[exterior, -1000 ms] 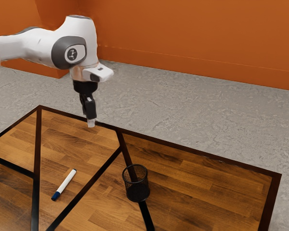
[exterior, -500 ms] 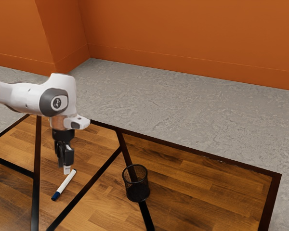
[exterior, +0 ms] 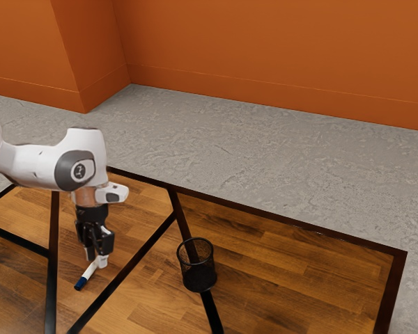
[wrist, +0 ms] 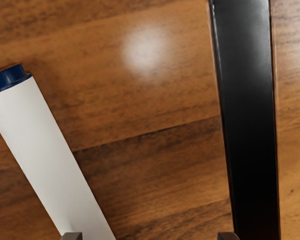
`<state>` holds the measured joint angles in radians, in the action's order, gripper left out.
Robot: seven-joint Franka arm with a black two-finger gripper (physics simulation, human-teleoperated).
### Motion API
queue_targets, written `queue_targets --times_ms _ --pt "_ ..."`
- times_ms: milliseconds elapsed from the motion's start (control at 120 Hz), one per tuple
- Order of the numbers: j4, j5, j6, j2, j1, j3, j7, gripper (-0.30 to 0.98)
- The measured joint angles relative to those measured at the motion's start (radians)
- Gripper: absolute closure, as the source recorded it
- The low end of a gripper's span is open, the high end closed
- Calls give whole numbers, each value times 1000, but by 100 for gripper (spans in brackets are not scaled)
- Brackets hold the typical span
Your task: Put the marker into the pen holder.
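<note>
1. Starting at the exterior view's left: the white arm (exterior: 87, 149) comes in from that side, bent down over the desk (exterior: 299, 268), which is wood with black strips set into it.
2. A black strip (exterior: 53, 278) runs down the desk from near its far edge, just left of the marker.
3. Next up, the marker (exterior: 88, 274), white with a blue end. It's lying flat on the desk, slanted, blue end pointing toward the exterior view's lower left. The other end is partly hidden by the claw.
4. The claw (exterior: 97, 261) is pointing down, right at the marker's white part. Its fingertips are spread well apart, so nothing's clamped. In the wrist view one of them sits over the white body, the other is off to the side by a black strip (wrist: 250, 120).
5. Then a diagonal strip (exterior: 125, 272), so the marker is lying between two strips.
6. Pen holder (exterior: 198, 280) next: black mesh, round, standing upright across another strip, well apart from the marker and claw.
7. Far over at the exterior view's right is the desk's far corner, with grey floor (exterior: 265, 153) and an orange wall (exterior: 279, 49) beyond the far edge.
</note>
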<state>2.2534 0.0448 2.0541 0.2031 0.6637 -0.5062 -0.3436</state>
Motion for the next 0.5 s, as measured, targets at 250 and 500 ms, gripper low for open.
queue_targets --times_ms 250,500 --pt "-3 -1 43 20 16 4 63 44" --pt "-9 1 62 47 25 9 102 45"
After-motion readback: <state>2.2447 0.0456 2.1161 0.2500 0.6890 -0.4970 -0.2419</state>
